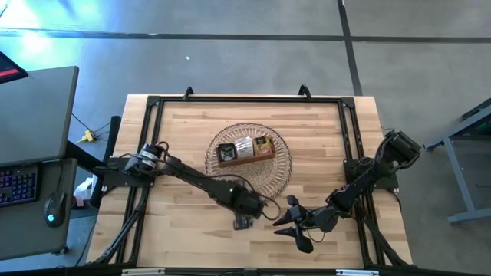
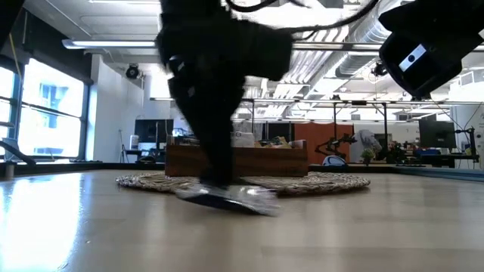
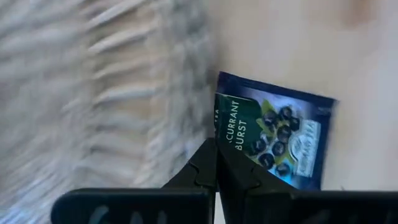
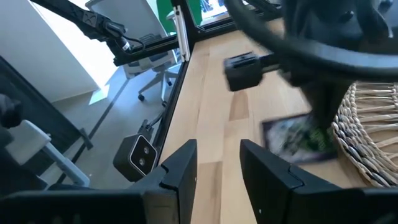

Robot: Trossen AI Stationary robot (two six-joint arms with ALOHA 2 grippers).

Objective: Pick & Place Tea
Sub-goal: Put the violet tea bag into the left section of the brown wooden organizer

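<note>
A dark blue tea sachet (image 3: 273, 134) printed with berries sits just off the near rim of the round wicker basket (image 1: 249, 161). My left gripper (image 1: 245, 208) stands over it, pointing steeply down and shut on it. In the basket a brown wooden tray (image 1: 245, 150) holds more sachets lying face up. My right gripper (image 1: 294, 228) stays open near the table's front edge, to the right of the sachet (image 4: 297, 140), with nothing between its fingers. My left gripper pinches the sachet by one edge (image 3: 225, 132) between its two shut fingers. The fingers come steeply from above. The sachet (image 2: 227, 198) sticks out sideways from the fingertips, tilted and low over the table. Whether its lower end still touches the wood, I cannot tell.
The basket fills the middle of the table, its near rim close beside the held sachet. A black frame (image 1: 153, 103) runs along the table's edges. Bare wood lies at the front left (image 1: 169, 230).
</note>
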